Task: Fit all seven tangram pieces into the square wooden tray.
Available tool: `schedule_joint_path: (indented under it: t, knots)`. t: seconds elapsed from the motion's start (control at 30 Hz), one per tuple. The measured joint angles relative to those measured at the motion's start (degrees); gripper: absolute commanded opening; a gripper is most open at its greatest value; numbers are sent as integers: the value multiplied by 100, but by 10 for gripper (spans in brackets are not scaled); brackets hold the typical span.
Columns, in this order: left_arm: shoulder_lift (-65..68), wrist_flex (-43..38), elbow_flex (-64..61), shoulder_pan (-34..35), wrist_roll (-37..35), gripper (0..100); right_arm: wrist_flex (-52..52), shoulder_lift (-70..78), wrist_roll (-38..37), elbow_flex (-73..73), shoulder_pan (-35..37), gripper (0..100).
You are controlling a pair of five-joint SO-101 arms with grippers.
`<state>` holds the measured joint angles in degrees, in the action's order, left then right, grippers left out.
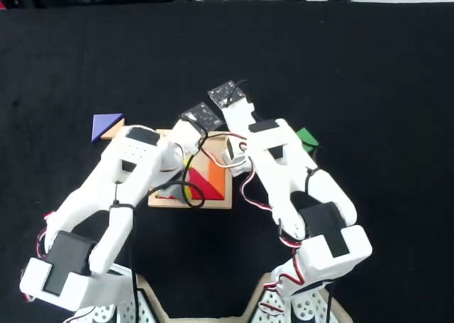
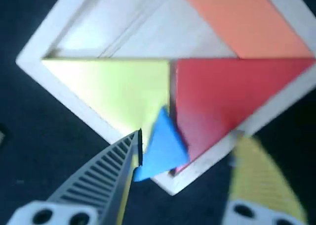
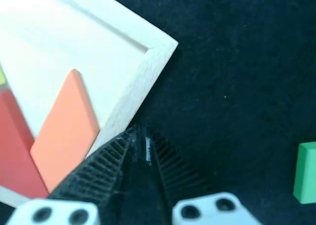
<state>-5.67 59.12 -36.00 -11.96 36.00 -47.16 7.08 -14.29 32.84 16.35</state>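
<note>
Over wooden tray corner | left tool wide, blue triangle tilted against it | right tool closed, empty | we'd lay triangle flat on bare wood

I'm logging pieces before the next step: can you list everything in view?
tray: 1, pale wood, table centre
orange piece: 1, orange, in tray
red triangle: 1, red, in tray
yellow triangle: 1, yellow, in tray beside red
blue triangle: 1, blue, tilted at tray corner, against a left finger
purple triangle: 1, purple, table, left of tray
peach piece: 1, peach, touching purple triangle
green piece: 1, green, table, by right arm
table: 1, black
left fingers: 2, grey and yellow, apart
right fingers: 2, black, closed, by tray rim
</note>
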Motion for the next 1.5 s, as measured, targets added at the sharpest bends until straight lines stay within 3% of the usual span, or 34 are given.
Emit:
schedule_joint_path:
  t: [0.17, 0.4, 0.73, 0.97, 1.5]
  knots:
    - [0, 492, 255, 308, 1240, 316, 0, 0, -62, 0, 0, 11]
    - [0, 554, 334, 571, 1811, 305, 0, 0, -79, 0, 0, 11]
    - [0, 475, 316, 492, 1820, 295, 0, 0, -79, 0, 18, 11]
    - [0, -44, 114, 396, 1213, 295, 0, 0, -79, 0, 18, 11]
    - [18, -88, -35, 325, 1152, 257, 0, 0, -79, 0, 18, 11]
